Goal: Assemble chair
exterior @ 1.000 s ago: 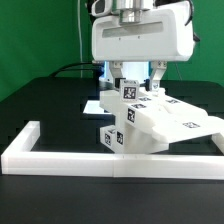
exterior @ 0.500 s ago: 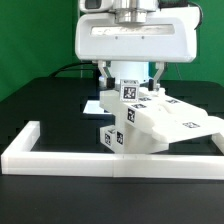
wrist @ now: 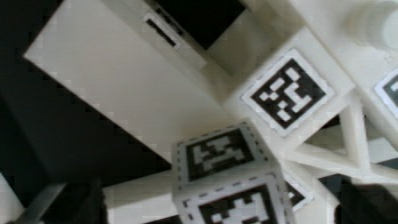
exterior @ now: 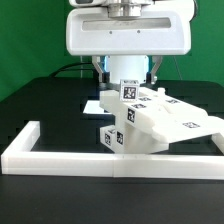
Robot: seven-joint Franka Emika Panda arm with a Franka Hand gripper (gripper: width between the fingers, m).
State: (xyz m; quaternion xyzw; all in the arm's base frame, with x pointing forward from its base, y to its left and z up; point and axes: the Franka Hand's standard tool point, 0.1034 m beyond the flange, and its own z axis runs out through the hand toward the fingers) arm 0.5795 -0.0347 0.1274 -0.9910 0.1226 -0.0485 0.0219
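**Exterior view and wrist view: open gripper above the chair**

In the exterior view, the chair (exterior: 160, 122) stood part-built on the black table (exterior: 40, 100), near the middle and towards the exterior view's right. It sat just behind the white rail (exterior: 100, 157), which ran along the front and turned back at the exterior view's left. A flat white sheet (exterior: 92, 104) lay on the table beside the chair on that same side. A dark cable (exterior: 68, 70) trailed behind it, before a green backdrop (exterior: 30, 30). The gripper (exterior: 128, 72) hung over the chair's tagged top. Its fingers were spread wide, one on each side of the small tagged block on that top, and gripped nothing. The arm's broad white housing hid everything directly behind it.

The wrist view showed none of those surroundings. It gave a close look down on the chair alone: a white slab with a dark slot (wrist: 164, 33), a large tag (wrist: 290, 92) on a tilted face, and two more tags on a block (wrist: 228, 175) beneath. Black table showed at the edges. The fingertips could not be made out clearly there.
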